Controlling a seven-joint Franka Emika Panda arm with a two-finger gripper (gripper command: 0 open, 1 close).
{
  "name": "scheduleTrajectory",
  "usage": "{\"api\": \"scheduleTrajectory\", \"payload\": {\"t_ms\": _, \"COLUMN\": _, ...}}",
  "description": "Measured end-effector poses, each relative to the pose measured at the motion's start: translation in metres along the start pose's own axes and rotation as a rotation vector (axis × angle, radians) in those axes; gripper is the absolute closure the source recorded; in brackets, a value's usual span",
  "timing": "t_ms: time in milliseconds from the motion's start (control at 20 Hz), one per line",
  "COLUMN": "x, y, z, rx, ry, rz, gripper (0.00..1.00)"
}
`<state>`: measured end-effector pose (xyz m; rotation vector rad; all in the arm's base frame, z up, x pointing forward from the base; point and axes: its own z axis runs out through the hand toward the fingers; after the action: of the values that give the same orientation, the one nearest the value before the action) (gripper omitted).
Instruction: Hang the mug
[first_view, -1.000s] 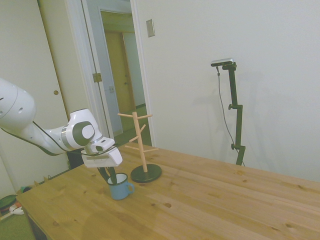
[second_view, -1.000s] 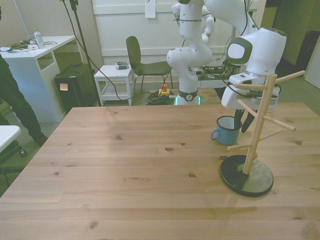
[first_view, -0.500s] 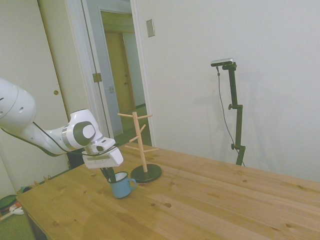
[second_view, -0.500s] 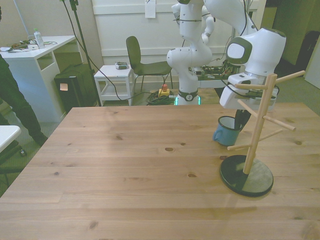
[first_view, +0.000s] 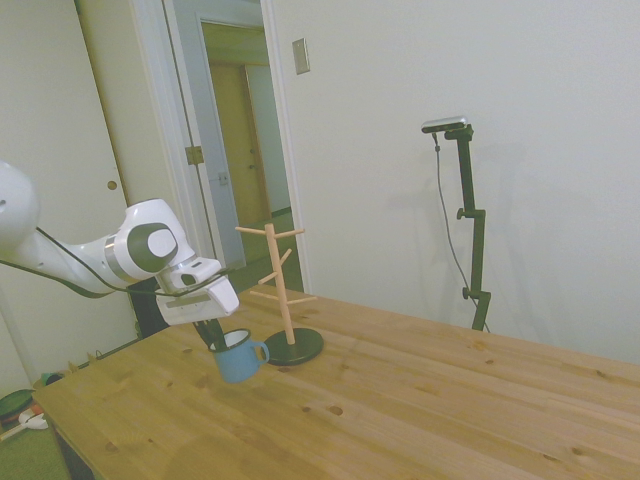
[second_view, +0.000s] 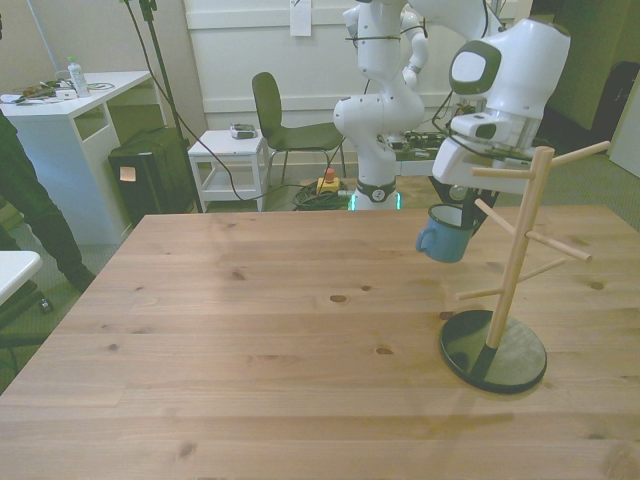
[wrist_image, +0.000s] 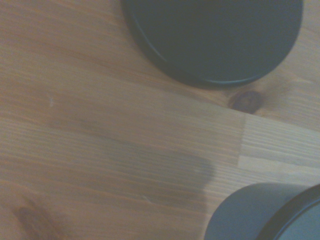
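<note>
The small blue mug (first_view: 238, 358) hangs tilted a little above the wooden table (first_view: 420, 410). My gripper (first_view: 214, 335) is shut on the mug's rim, one finger inside the cup. In the front view the mug (second_view: 443, 235) hangs from the gripper (second_view: 462, 212) just to the left of the wooden peg stand (second_view: 514, 262), level with its middle pegs. The stand (first_view: 284, 290) rises from a round black base (first_view: 293, 346) close beside the mug. The wrist view shows that base (wrist_image: 215, 35) and part of the mug (wrist_image: 265, 215) over bare wood.
A person (second_view: 25, 200) stands off the table's edge at the front view's left. Behind the table are a chair (second_view: 285, 125), a small white stool (second_view: 228, 160) and a white desk (second_view: 70, 100). Bare tabletop (second_view: 250, 350) fills the front view's left and middle.
The gripper has risen with the mug in it. The mug, which stood on the table a second ago, now hangs tilted in the air beside the stand.
</note>
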<state>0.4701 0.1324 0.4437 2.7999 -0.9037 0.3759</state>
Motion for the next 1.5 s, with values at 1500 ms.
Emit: {"api": "scheduleTrajectory", "payload": {"t_ms": 1500, "x": 0.069, "y": 0.029, "z": -0.130, "rx": 0.078, "ry": 0.044, "rz": 0.056, "gripper": 1.00}}
